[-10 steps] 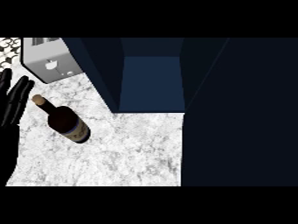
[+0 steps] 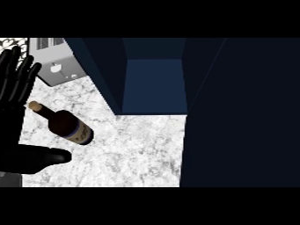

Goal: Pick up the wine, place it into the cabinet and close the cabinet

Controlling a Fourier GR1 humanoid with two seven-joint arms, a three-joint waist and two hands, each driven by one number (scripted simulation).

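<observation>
A dark glass wine bottle [image 2: 64,125] with a cork stands on the white marbled counter [image 2: 133,149] — beside the open dark-blue cabinet [image 2: 153,83]. The black left hand [image 2: 6,114] (at the view's left edge) has straight, spread fingers, thumb out below the bottle — touching or not, unclear.

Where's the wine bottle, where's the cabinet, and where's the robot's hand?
wine bottle [image 2: 66,126]: head view, on its dark body.
cabinet [image 2: 153,83]: head view, on the blue floor inside.
left hand [image 2: 3,110]: head view, on the palm, left edge.
</observation>
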